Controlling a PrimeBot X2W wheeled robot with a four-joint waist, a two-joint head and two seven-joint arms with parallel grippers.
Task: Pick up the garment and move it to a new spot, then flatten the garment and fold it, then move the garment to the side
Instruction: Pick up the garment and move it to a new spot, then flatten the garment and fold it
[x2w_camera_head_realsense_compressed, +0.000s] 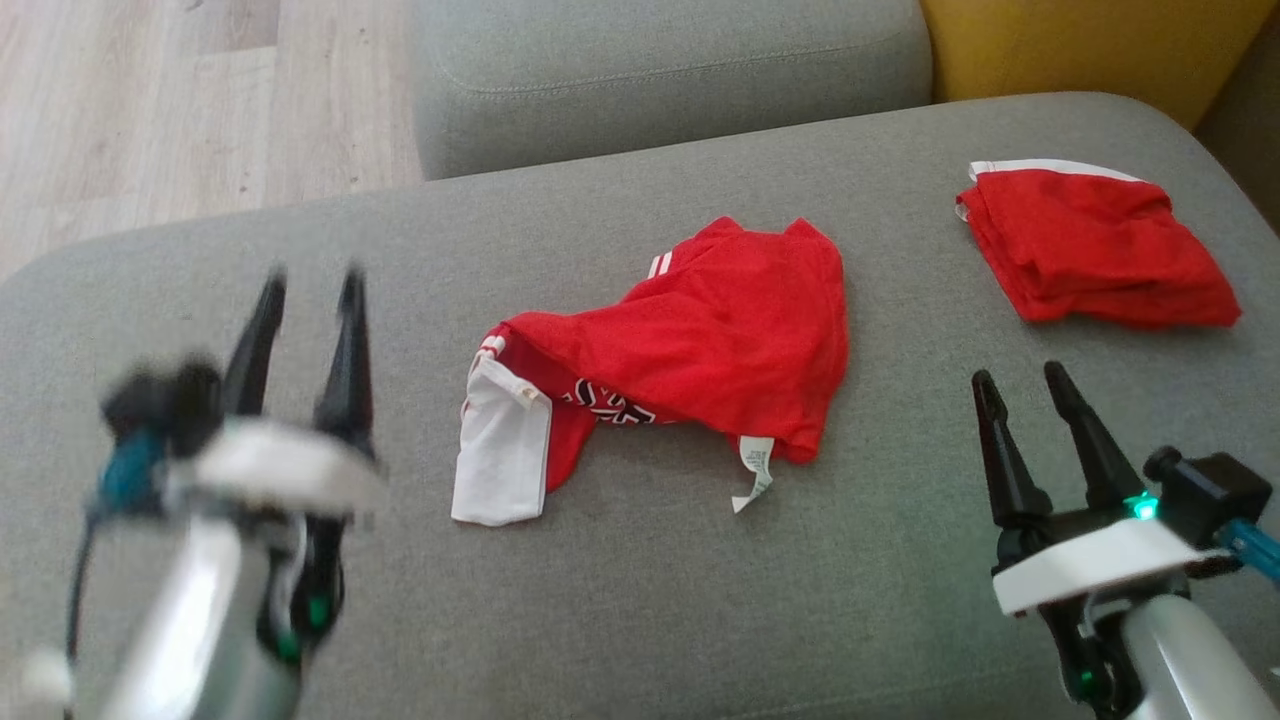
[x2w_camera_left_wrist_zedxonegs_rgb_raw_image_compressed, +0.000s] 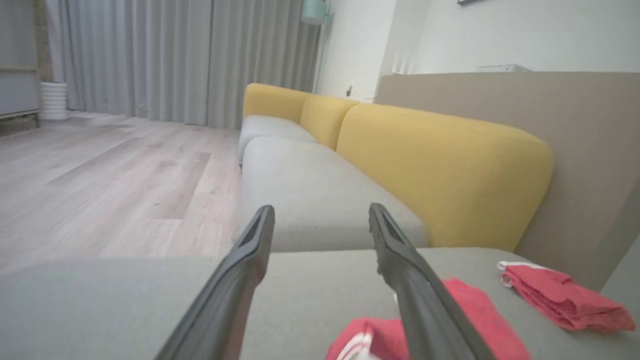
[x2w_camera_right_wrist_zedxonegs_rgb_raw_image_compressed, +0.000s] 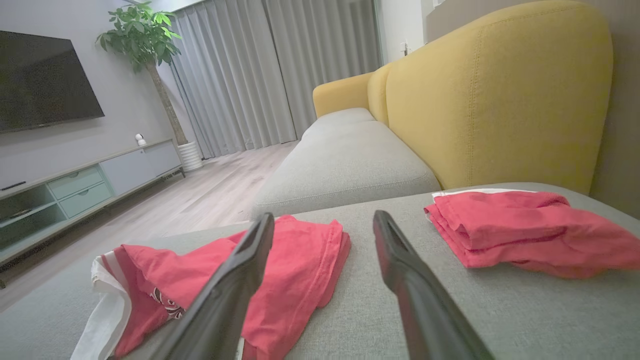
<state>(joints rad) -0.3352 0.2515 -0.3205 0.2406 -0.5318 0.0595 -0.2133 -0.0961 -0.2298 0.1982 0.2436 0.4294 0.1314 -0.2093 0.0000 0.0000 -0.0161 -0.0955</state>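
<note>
On the grey sofa seat (x2w_camera_head_realsense_compressed: 640, 620), crumpled red-and-white garment (x2w_camera_head_realsense_compressed: 720, 330) lying mid-cushion, well apart from the folded red garment (x2w_camera_head_realsense_compressed: 1090, 250) at the far right, left pincer (x2w_camera_head_realsense_compressed: 312, 278) and right pincer (x2w_camera_head_realsense_compressed: 1020, 375) both spread and empty; for flattening, probably pinch two opposite sides and draw outward; print (x2w_camera_head_realsense_compressed: 610, 400) half tucked under, left pincer blurred.

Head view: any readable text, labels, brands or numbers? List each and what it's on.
Nothing can be quoted.
White care tag on the crumpled red garment: print too small to read.
Black-and-white print on the same garment: partly folded under, unreadable.
Folded red garment: no text visible.
</note>
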